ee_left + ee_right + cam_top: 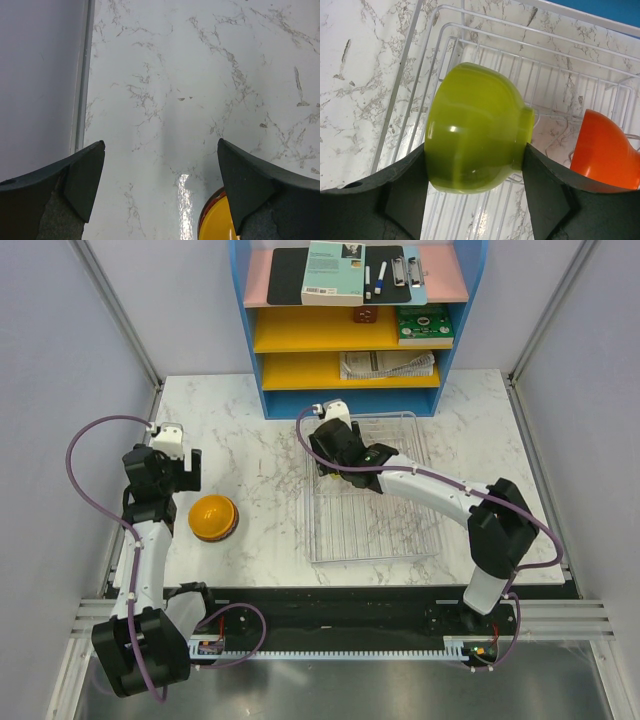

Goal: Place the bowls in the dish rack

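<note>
The right gripper's (475,165) fingers (402,195) pinch a lime-green bowl (475,130) over the dish rack (372,532), with release the likely next move; the left gripper (160,190), fingers spread, hovers by an orange-yellow bowl (213,517).

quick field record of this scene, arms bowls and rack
left gripper: open, over bare table
right gripper: shut on lime-green bowl, above the dish rack
orange bowl: on table, outside the rack, near left gripper
red-orange bowl: in the rack, tilted, beside lime-green bowl
not yet loaded: orange bowl; lime-green bowl unreleased
</note>
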Controlling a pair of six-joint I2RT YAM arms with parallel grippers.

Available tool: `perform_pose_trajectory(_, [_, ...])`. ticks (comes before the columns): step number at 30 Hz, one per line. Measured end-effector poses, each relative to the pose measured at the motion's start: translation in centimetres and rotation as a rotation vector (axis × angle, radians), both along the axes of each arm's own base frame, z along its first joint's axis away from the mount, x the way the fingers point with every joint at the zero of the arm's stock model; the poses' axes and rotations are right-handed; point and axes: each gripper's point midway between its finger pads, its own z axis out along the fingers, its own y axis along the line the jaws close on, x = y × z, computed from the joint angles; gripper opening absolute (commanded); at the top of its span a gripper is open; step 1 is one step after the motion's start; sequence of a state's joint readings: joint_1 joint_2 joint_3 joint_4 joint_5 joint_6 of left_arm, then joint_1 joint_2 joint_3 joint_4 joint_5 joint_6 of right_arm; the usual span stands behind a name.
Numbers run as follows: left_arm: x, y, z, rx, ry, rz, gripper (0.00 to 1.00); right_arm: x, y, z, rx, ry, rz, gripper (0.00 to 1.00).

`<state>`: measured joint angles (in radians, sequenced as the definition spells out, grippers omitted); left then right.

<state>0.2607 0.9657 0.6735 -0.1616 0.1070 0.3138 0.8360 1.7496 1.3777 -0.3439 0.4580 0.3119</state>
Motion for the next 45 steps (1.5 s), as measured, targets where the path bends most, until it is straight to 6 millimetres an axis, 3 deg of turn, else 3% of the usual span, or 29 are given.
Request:
perform_pose_trajectory(19, [0.0, 0.0, 0.0, 0.000, 0.000, 0.001, 1.00, 0.1, 0.6, -1.1, 0.008, 0.018, 0.013, 0.00])
perform_pose_trajectory(29, [0.0, 0.1, 0.0, -0.002, 0.000, 0.000, 1.00, 0.3, 1.2, -2.5, 0.000, 0.033, 0.029, 0.00])
perform_pose_trajectory(33, [0.0, 0.1, 0.0, -0.002, 0.000, 0.001, 1.00, 0.2, 1.7, -4.2, -0.019, 0.060, 0.050, 0.00])
perform_pose_trajectory(39, [0.0, 0.1, 0.0, -0.003, -0.001, 0.000, 1.00, 0.0, 1.9, -4.2, -0.030, 0.053, 0.059, 0.01])
perform_pose_trajectory(40, [0.0, 0.1, 0.0, -0.003, 0.000, 0.000, 1.00, 0.1, 1.9, -4.1, -0.030, 0.052, 0.059, 0.06])
perform_pose_trajectory(41, [0.0, 0.1, 0.0, -0.003, -0.001, 0.000, 1.00, 0.1, 1.9, -4.1, -0.030, 0.052, 0.059, 0.24])
perform_pose_trajectory(43, [0.0, 0.1, 0.0, -0.003, -0.001, 0.000, 1.00, 0.1, 1.9, -4.1, -0.031, 0.053, 0.060, 0.45])
perform_pose_trajectory(44, [0.0, 0.1, 0.0, -0.003, -0.001, 0.000, 1.00, 0.1, 1.9, -4.1, -0.032, 0.053, 0.061, 0.61])
perform_pose_trajectory(45, [0.0, 0.1, 0.0, -0.003, 0.000, 0.000, 1.00, 0.1, 1.9, -4.1, -0.034, 0.053, 0.062, 0.67])
